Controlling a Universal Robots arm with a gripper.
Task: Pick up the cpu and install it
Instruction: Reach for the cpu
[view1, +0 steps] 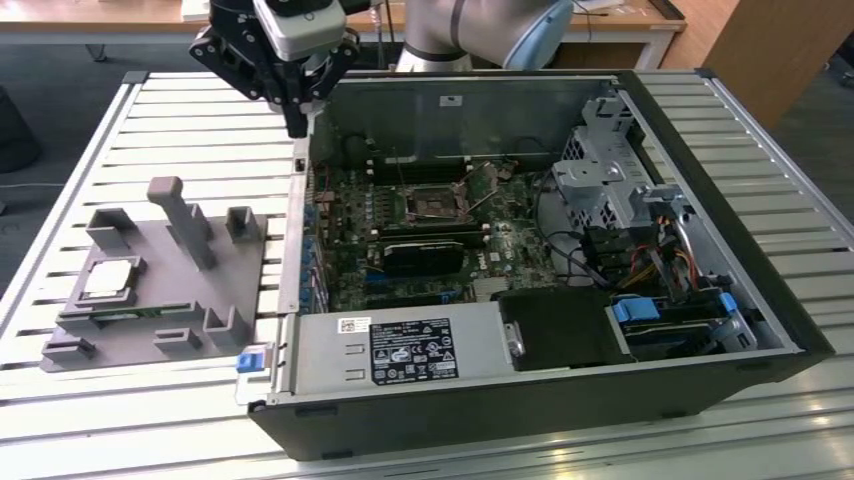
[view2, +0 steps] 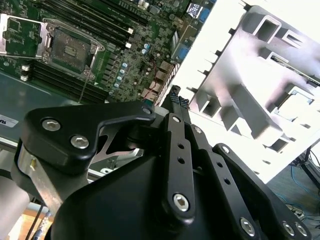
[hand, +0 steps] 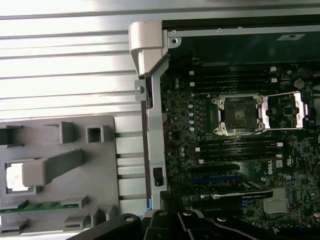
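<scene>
A small flat square cpu (view1: 108, 279) with a silvery metal top lies in a pocket of the grey moulded plastic tray (view1: 251, 275). The tray sits on the slatted metal tabletop (view1: 174, 120), at the exterior view's left of the open black computer case (view1: 534, 410). The chip looks light, rigid and easily damaged, best taken by two opposite edges. The black end effector (view1: 296, 120) hangs above the case wall nearest the tray, well apart from the chip, closed tight and holding nothing.
</scene>
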